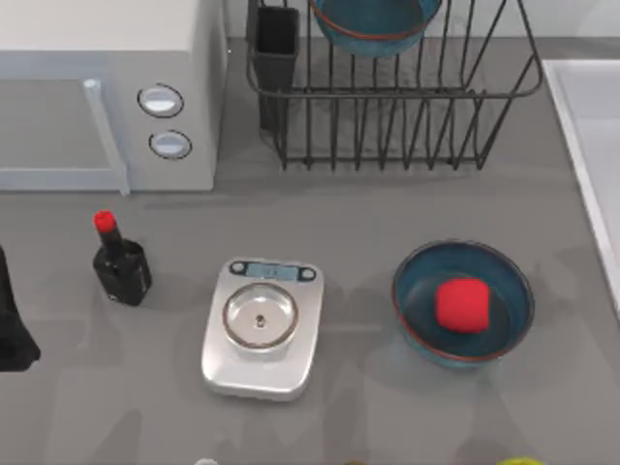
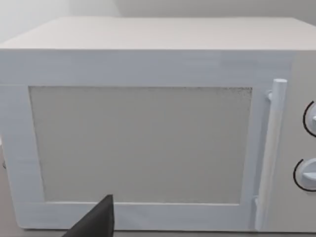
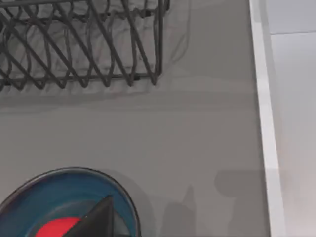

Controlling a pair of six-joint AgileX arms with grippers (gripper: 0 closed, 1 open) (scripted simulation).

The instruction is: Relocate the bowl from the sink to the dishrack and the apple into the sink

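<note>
One bowl (image 1: 373, 24) already sat in the dishrack (image 1: 407, 116). Apple (image 1: 461, 304) lay in a second bowl (image 1: 463, 302) on the bench, left of the sink (image 1: 593, 145). Couldn't tell either gripper's finger state. Next, I judged: right arm fetches the apple.

apple (image 3: 59, 228) in bowl (image 3: 74, 192), near dishrack (image 3: 84, 44), perhaps sink (image 3: 291, 118) rim

Round teal-blue bowl (image 1: 504, 334) with red-brown rim: smooth, glazed ceramic look, faint sheen. Small bright red apple (image 1: 461, 304): matt, plain. Large black wire dishrack (image 1: 387, 126): thin metal bars, dull. Pale whitish-grey rectangular sink (image 1: 581, 126): smooth, matt. Silver kitchen scale (image 1: 262, 327): brushed metal, shiny round pan. White box microwave (image 2: 148, 54): smooth matt casing, speckled door panel. Grey countertop (image 1: 349, 213): matt, even.
</note>
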